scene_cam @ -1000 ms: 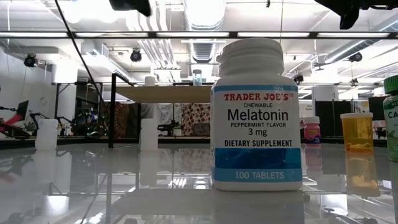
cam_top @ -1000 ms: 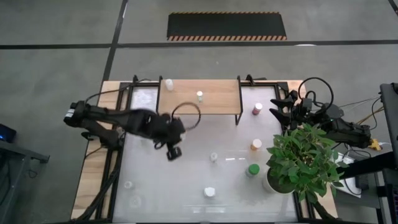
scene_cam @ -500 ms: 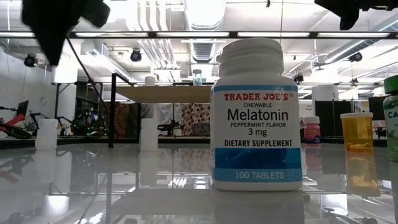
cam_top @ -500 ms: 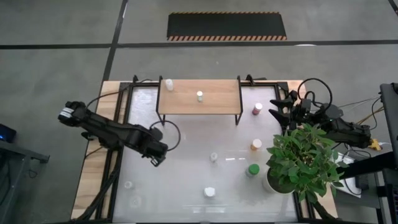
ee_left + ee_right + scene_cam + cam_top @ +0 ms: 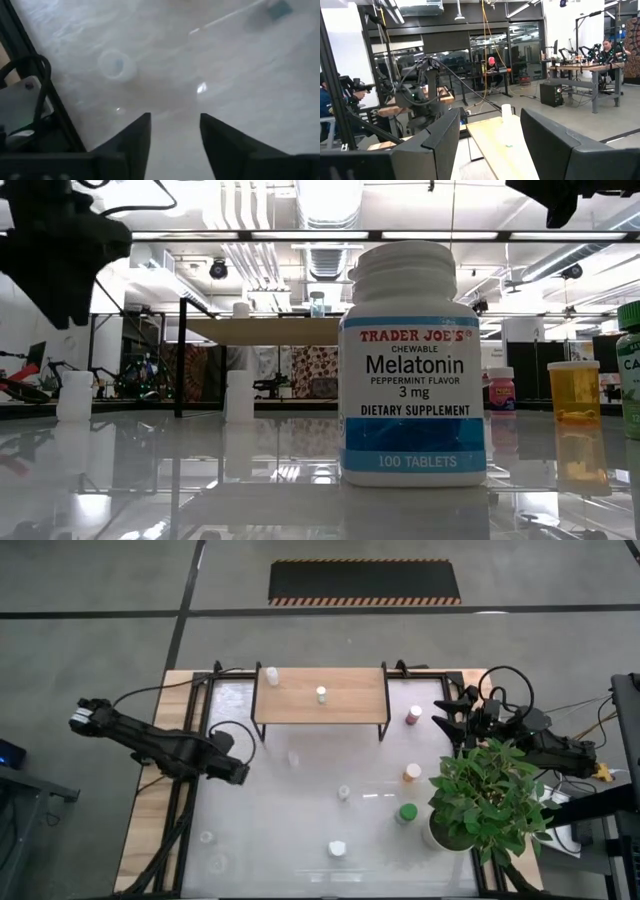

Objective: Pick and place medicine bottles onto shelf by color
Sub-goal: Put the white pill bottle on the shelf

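1. The left gripper (image 5: 238, 773) hung over the left part of the glossy table (image 5: 300, 840), near its left edge. Its fingers (image 5: 131, 138) stood moderately apart with nothing between them; below it sat 1 clear bottle (image 5: 116, 66).

2. The right gripper (image 5: 445, 712) waited near the far right corner, half behind the potted plant (image 5: 487, 798). Its fingers (image 5: 437, 135) were about half open around nothing.

3. The shelf (image 5: 350, 705) stood at the far edge, and 2 bottles were on it: a white one (image 5: 270, 676) at its far left corner and a smaller one (image 5: 321, 694) near the middle.

4. Everything else was on the tabletop. The pink-maroon bottle (image 5: 414, 716), the orange one (image 5: 412, 773) and the green-capped one (image 5: 406, 813) stood in a row by the right edge.

5. A small clear bottle (image 5: 344, 792) sat mid-table, another faint one (image 5: 293, 756) just in front of the shelf, and the Melatonin bottle (image 5: 414, 365) toward the near edge.

6. 2 more pale bottles (image 5: 207, 836) were near the near left corner.

7. By my reckoning the job was early: 2 placed, about 8 left, and none of the coloured ones had been shelved.
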Robot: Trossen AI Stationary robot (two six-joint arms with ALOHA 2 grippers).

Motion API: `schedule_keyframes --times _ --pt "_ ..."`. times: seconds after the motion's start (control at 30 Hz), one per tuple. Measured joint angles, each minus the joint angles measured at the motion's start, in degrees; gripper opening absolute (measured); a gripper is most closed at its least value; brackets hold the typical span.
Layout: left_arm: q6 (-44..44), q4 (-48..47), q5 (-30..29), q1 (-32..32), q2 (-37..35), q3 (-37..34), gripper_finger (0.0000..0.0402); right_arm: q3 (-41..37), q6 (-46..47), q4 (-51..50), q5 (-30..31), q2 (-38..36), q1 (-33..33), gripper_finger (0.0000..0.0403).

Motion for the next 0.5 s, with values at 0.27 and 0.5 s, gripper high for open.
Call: schedule_keyframes --times 0.27,0.5 --pt "-5.04 -0.03 -8.19 1.52 0.23 -3.78 0.0209 0.00 0.04 0.02 0.05 0.02 0.00 0.0201" --pt "-5.09 -0.11 -9.14 4.54 4.36 -6.53 0.0211 -0.01 0.08 0.02 0.11 0.02 0.00 0.0201"
